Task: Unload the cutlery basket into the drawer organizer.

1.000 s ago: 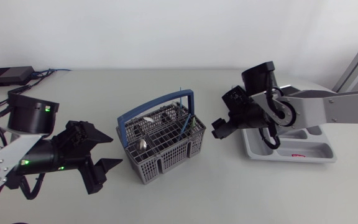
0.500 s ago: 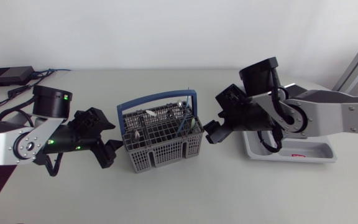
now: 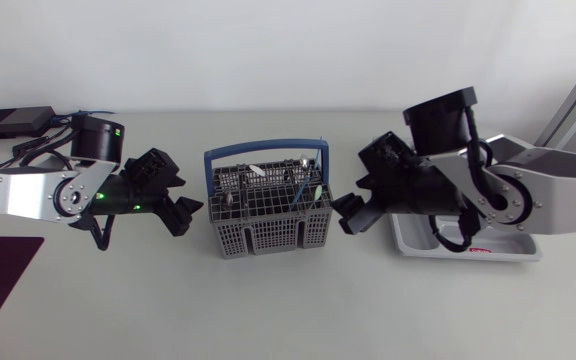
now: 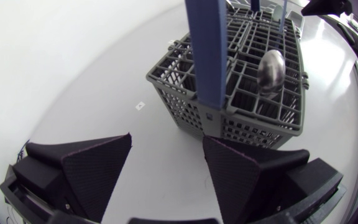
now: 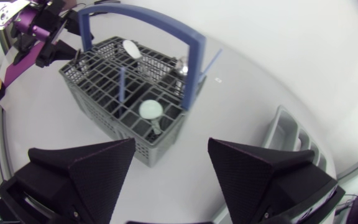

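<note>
Your left gripper [image 4: 166, 139] is wide open and empty, just beside the basket [image 3: 264, 238]. Right gripper [image 5: 171, 143] is the same on the other side. Organizer [image 3: 503, 243] is mostly hidden behind your right arm. A spoon [image 4: 270, 68] stands in the basket.

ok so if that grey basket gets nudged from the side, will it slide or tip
Probably slide: the basket sits flat on a wide base on the smooth table. It looks like rigid open plastic mesh, so it is likely light and stiff. The spoon standing in it may rattle or lean.
</note>
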Controlling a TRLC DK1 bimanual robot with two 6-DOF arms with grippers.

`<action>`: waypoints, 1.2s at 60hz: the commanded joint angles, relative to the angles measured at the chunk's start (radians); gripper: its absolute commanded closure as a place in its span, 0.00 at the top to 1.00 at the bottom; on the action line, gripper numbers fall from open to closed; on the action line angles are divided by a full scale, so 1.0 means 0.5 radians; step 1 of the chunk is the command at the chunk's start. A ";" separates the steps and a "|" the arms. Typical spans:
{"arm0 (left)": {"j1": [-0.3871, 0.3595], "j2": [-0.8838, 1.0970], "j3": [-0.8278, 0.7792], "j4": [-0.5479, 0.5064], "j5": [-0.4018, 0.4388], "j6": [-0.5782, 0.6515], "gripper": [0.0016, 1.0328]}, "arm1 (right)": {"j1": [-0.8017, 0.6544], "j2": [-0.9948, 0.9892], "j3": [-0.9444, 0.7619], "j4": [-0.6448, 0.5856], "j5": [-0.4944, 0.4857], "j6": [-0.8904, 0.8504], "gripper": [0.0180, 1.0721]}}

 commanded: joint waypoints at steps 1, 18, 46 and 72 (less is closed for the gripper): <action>0.025 -0.062 -0.009 0.011 0.002 -0.003 0.91 | -0.114 0.052 -0.004 0.006 0.028 -0.036 0.80; 0.022 0.061 0.058 0.035 0.005 -0.019 0.84 | -0.209 0.430 0.171 0.077 0.034 -0.011 0.50; 0.028 0.221 0.141 0.017 0.343 -0.089 0.25 | -0.095 0.531 0.241 0.070 -0.092 0.081 0.05; 0.040 0.325 0.245 0.066 0.358 -0.105 0.26 | 0.190 0.249 0.085 0.003 -0.077 0.170 0.05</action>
